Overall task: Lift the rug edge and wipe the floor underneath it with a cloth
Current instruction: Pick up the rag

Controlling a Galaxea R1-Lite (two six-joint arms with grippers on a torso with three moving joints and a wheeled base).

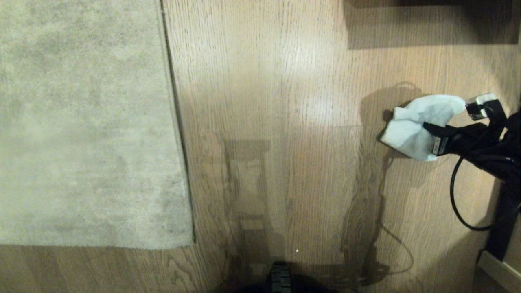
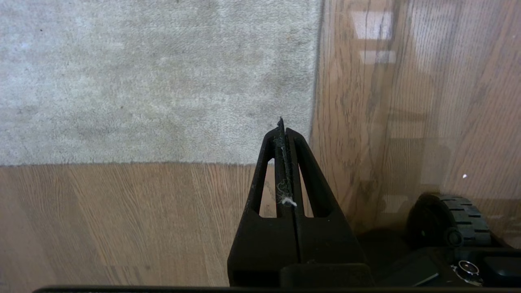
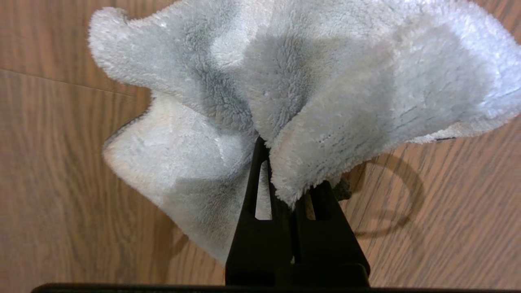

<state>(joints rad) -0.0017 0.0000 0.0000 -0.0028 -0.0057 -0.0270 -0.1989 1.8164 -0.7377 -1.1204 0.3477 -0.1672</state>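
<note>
The mottled beige-grey rug [image 1: 81, 122] lies flat on the left, and its rug edge [image 1: 176, 122] runs straight down to a corner [image 1: 190, 243]. Wood-grain floor [image 1: 285, 122] fills the middle. At the far right my right gripper [image 1: 429, 128] is shut on the pale blue-white fluffy cloth [image 1: 419, 118], which hangs bunched just above the floor. In the right wrist view the cloth [image 3: 325, 81] bulges out around the gripper [image 3: 279, 162], hiding one fingertip. My left gripper [image 2: 283, 124] is shut and empty, with lint on it, over the rug [image 2: 163, 81] near its corner.
A dark shadowed object [image 1: 431, 20] spans the top right. A black cable [image 1: 454, 203] loops down from the right arm. A pale board [image 1: 500, 268] sits at the bottom right, and my base's wheel [image 1: 281, 278] at the bottom centre.
</note>
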